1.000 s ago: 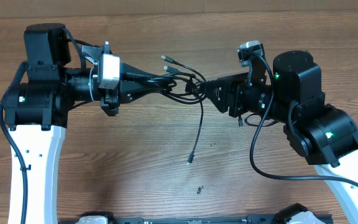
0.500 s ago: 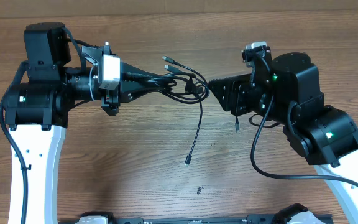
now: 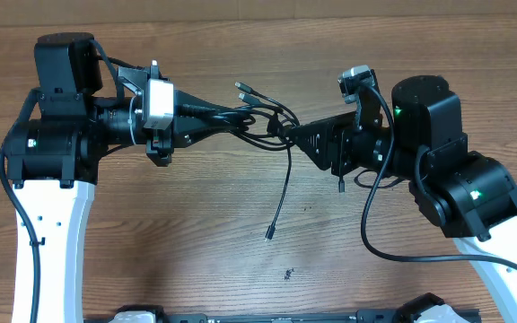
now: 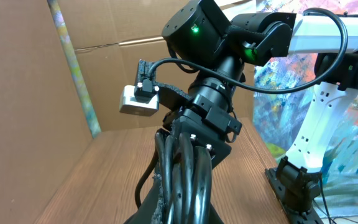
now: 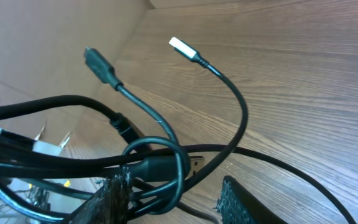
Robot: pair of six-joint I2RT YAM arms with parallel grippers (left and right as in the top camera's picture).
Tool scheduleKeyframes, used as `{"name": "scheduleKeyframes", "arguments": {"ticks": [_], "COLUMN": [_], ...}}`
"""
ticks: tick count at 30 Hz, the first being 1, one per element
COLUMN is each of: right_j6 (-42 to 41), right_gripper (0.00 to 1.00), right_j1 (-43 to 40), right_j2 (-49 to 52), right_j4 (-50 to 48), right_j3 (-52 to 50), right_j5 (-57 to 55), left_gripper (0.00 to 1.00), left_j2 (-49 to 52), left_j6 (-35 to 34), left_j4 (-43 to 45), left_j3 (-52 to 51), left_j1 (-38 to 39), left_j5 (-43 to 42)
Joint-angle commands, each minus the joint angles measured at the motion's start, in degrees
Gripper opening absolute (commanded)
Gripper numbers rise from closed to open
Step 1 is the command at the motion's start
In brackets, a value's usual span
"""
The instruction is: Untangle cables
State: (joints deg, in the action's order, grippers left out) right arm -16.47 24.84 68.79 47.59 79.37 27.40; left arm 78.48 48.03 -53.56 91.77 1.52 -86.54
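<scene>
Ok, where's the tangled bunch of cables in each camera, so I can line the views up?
Overhead: the cable bunch is just above centre, with one strand trailing down the table.
Left wrist: bottom centre, thick black strands running away from the camera.
Right wrist: lower left, looped strands with two plug ends sticking up.
Shared landmark: the wooden table shows in all three.

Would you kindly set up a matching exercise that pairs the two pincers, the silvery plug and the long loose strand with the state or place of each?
Things:
1. left pincer
2. right pincer
3. silvery plug
4. long strand

States:
A. trails alone below the bundle in the overhead view
B. shut on the cables
C. open, with cables between
D. bright tip of a free cable end, ungripped

Pairs: 1-B, 2-C, 3-D, 4-A
</scene>
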Motion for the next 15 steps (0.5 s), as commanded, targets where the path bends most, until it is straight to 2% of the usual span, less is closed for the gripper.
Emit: {"name": "scheduleKeyframes", "arguments": {"ticks": [1, 3, 9, 15], "right_j6": [0.31, 0.31, 0.22, 0.24], "right_gripper": [0.46, 0.45, 0.30, 0.27], "right_j1": [0.22, 0.22, 0.22, 0.22], "right_j2": [-0.50, -0.39, 2.34, 4.33], "right_j4": [0.02, 0.15, 1.57, 0.68], "right_j3": [0.48, 0.46, 0.46, 0.46], "right_j5": [1.81, 1.81, 2.49, 5.27], "left_gripper": [0.04, 0.04, 0.04, 0.04], "left_j2": [-1.25, -1.25, -1.25, -1.25], "left_j6": [5.01, 4.22, 4.28, 4.26], "left_j4": [0.26, 0.26, 0.31, 0.46], "left_j3": [0.96, 0.96, 0.96, 0.96], "left_j1": [0.39, 0.42, 0.44, 0.44], "left_j5": [-3.98, -3.98, -3.98, -3.98]}}
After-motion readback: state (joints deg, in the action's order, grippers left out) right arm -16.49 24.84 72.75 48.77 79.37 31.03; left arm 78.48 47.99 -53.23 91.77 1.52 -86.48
